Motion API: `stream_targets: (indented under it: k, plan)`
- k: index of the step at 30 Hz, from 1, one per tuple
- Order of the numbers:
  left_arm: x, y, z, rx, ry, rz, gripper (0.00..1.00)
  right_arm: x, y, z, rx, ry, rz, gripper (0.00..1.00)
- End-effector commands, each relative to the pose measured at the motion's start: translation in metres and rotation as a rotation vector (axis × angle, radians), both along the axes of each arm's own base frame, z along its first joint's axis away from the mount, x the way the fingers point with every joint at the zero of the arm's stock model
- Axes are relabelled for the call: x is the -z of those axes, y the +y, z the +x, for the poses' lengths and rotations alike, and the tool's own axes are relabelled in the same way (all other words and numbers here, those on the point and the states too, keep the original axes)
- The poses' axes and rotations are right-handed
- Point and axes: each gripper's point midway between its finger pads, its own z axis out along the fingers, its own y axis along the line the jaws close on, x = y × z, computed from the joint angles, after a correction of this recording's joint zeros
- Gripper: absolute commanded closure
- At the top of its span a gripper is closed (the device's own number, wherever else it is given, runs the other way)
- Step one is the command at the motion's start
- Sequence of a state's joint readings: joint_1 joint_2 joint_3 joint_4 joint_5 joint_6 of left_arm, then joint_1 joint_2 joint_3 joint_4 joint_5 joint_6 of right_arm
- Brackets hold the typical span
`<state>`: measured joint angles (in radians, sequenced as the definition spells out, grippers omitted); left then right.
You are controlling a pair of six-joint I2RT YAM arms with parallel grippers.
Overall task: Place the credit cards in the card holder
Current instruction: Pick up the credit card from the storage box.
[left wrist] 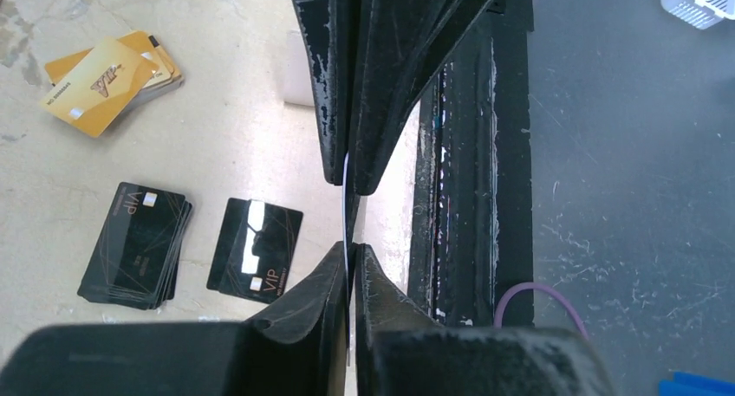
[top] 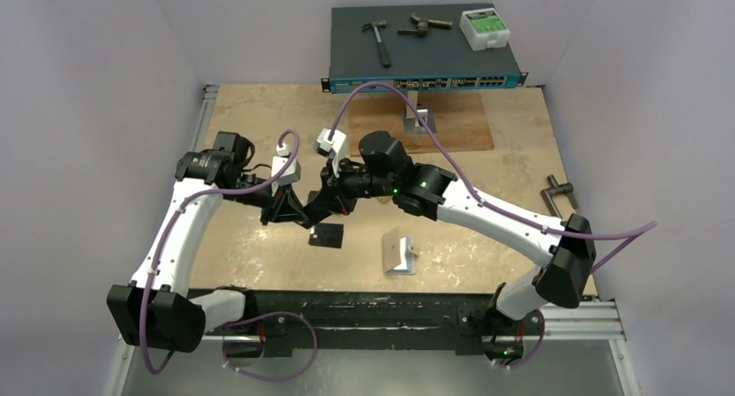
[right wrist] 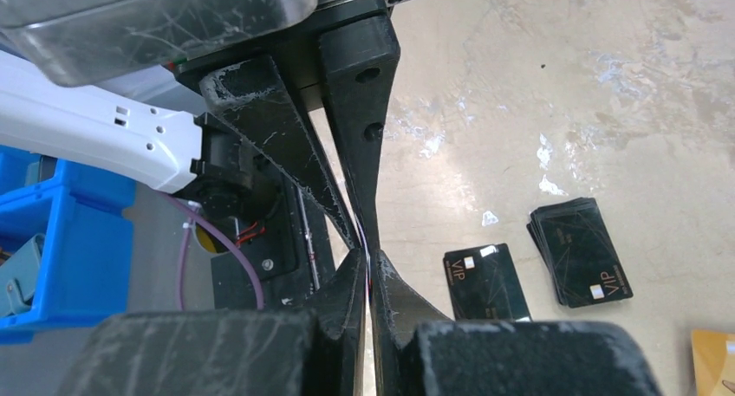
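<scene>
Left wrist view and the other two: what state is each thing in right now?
Left gripper: shut on a card, edge-on.
Right gripper: shut on the same card.
Gold cards: loose stack, flat on table.
Black stack: flat on table.
Two overlapping black cards: flat, face up.
Holder: lying on table, untouched.

Pinched card (left wrist: 346, 210) showing only its edge
In the left wrist view it is turning both faces away, colour untellable; at the right wrist view's lower right, a gold card (right wrist: 716, 366) is running off the frame.
</scene>
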<state>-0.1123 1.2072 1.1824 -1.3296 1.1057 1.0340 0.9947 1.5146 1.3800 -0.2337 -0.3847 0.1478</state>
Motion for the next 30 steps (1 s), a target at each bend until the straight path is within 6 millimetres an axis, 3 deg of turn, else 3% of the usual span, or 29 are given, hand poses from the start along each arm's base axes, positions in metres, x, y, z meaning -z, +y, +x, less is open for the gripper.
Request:
stream_targets:
  k: [1,3,6,8,12,15,18,25,30]
  plan:
    - [-0.031,-0.008,-0.014,0.038,-0.066,-0.108,1.00,-0.020,0.006,0.006,0.008,-0.061,0.023,1.00]
    - [-0.035,-0.010,-0.020,0.038,-0.064,-0.127,1.00,-0.026,0.007,0.009,0.020,-0.070,0.041,0.95]
    - [-0.044,-0.013,-0.026,0.020,-0.044,-0.168,1.00,-0.041,0.005,0.009,0.051,-0.064,0.111,0.66]
    - [-0.051,-0.015,-0.024,-0.006,-0.034,-0.202,1.00,-0.049,-0.007,0.015,0.121,-0.071,0.163,0.55]
    - [-0.078,-0.021,-0.023,-0.044,-0.006,-0.287,1.00,-0.074,-0.052,0.027,0.225,-0.039,0.345,0.38]
    - [-0.102,-0.025,-0.016,-0.060,0.018,-0.341,1.00,-0.087,-0.069,0.015,0.197,-0.009,0.446,0.35]
    - [-0.115,-0.028,-0.008,-0.082,0.085,-0.382,1.00,-0.086,-0.069,0.004,0.161,0.037,0.503,0.35]
    - [-0.124,-0.032,0.003,-0.157,0.200,-0.427,1.00,-0.103,-0.065,-0.003,0.121,0.121,0.695,0.43]
    - [-0.130,-0.032,0.002,-0.161,0.208,-0.446,1.00,-0.110,-0.058,-0.002,0.094,0.133,0.712,0.45]
